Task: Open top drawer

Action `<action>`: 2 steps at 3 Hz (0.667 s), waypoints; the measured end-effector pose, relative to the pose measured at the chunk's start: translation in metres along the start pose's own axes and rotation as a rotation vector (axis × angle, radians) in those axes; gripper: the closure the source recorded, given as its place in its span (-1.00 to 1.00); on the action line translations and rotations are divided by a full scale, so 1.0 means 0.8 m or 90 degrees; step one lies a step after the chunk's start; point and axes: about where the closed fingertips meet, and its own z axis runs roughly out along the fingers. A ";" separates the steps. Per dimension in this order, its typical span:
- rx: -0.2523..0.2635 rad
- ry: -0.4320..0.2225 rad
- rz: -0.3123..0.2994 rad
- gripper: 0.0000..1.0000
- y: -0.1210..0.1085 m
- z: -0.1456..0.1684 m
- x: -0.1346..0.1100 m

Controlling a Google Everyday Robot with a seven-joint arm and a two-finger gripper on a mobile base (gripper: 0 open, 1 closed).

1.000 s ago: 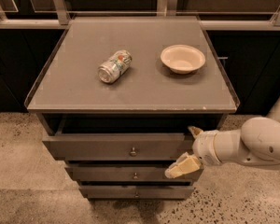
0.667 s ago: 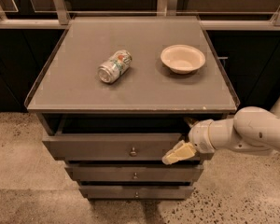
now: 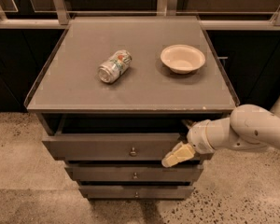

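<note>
The top drawer (image 3: 102, 146) is the widest grey-brown front, just under the cabinet top, with a small round metal knob (image 3: 133, 150) at its centre. Its front stands a little forward of the cabinet body, with a dark gap above it. My gripper (image 3: 178, 146) is at the right end of this drawer front, right of the knob, with its cream tip lying against the panel's lower edge. My white arm (image 3: 252, 129) reaches in from the right.
A dented drink can (image 3: 114, 66) lies on its side and a beige bowl (image 3: 183, 58) stands on the cabinet top (image 3: 144, 90). Two narrower drawers (image 3: 134, 175) sit below the top one. A railing and dark cabinets run behind. The floor is speckled stone.
My gripper and arm have moved left along the top drawer front, closer to the knob. The can, bowl and drawers look unmoved.
</note>
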 end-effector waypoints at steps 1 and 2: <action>-0.044 0.058 0.002 -1.00 0.023 0.008 0.018; -0.047 0.062 0.002 -1.00 0.025 0.004 0.016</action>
